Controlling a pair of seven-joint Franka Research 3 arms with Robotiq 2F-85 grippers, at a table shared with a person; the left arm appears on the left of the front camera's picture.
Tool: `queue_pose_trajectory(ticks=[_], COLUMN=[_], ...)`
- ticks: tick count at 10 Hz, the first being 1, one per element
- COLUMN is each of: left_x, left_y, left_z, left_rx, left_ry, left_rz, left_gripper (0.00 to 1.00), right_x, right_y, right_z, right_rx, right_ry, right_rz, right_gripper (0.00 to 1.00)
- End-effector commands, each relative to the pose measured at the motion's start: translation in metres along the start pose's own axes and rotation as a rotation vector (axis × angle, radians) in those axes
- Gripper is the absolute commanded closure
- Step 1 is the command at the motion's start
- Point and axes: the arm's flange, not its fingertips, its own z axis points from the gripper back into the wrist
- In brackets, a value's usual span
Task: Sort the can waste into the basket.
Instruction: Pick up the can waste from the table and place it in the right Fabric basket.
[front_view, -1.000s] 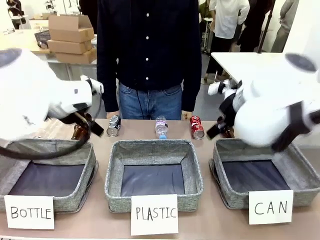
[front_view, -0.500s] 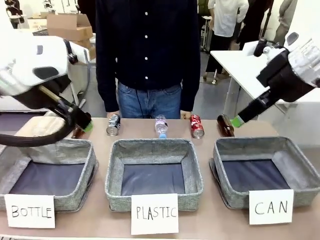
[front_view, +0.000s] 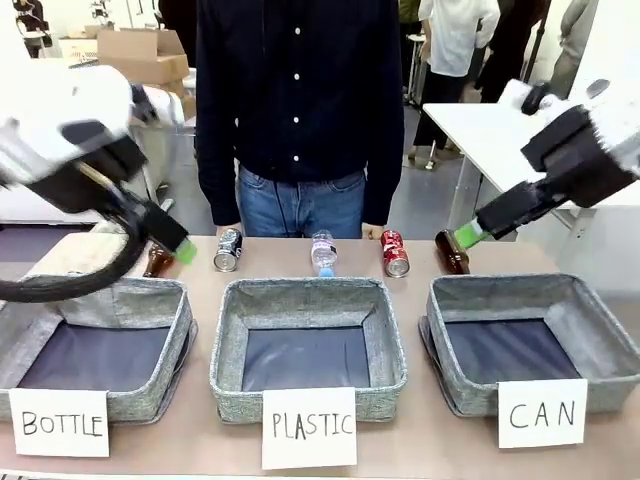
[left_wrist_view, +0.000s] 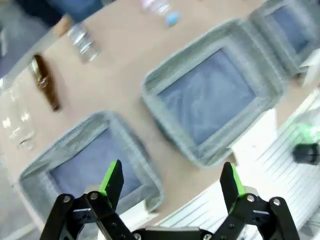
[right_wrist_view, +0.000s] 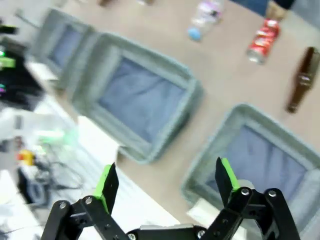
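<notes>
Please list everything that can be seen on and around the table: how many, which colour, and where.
CAN basket: one, grey, near side, robot's right.
PLASTIC basket: one, grey, middle.
BOTTLE basket: one, grey, robot's left.
cards: three, white, one in front of each basket.
red can: one, lying at the far side, right of middle.
silver and black can: one, lying at the far side, left of middle.
clear bottles: two, one lying between the cans, one beyond the left brown bottle.
glass bottles: two, brown, on the outer sides of the cans.
table: one, tan.
person: one, dark shirt, blue jeans, standing at the far side.
left gripper: open, raised.
right gripper: open, raised.
</notes>
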Motion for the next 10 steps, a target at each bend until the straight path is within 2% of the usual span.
queue_pose_trajectory(ticks=[1,2,3,4,5,7,8,9,10], left_x=[-0.014,-0.025,-0.041,-0.061,-0.075,-0.090,-0.083,-0.061,-0.061], left_y=[0.060,0.088,0.109,0.123,0.129,0.139,0.140,0.171,0.171], left_z=[0.012,0.015,0.018,0.020,0.020,0.022,0.019,0.047,0.047], left_rx=[-0.595,-0.737,-0.815,-0.856,-0.863,-0.863,-0.727,-0.878,-0.878], left_ry=[-0.136,-0.202,-0.287,-0.396,-0.461,-0.537,-0.587,-0.504,-0.504], left_rz=[0.183,0.290,0.360,0.410,0.452,0.516,0.573,0.476,0.476], left_gripper=[0.00,0.00,0.00,0.00,0.00,0.00,0.00,0.00,0.00], right_x=[-0.023,-0.038,-0.051,-0.066,-0.077,-0.089,-0.084,-0.071,-0.071], right_y=[-0.037,-0.058,-0.075,-0.092,-0.102,-0.117,-0.117,-0.144,-0.144], right_z=[0.019,0.021,0.020,0.020,0.023,0.026,0.023,0.045,0.045], right_rx=[0.683,0.833,0.896,0.921,0.911,0.878,0.786,0.873,0.873], right_ry=[-0.159,-0.237,-0.261,-0.293,-0.332,-0.382,-0.354,-0.304,-0.304], right_rz=[-0.375,-0.520,-0.651,-0.740,-0.795,-0.841,-0.871,-0.692,-0.692], right_gripper=[0.00,0.00,0.00,0.00,0.00,0.00,0.00,0.00,0.00])
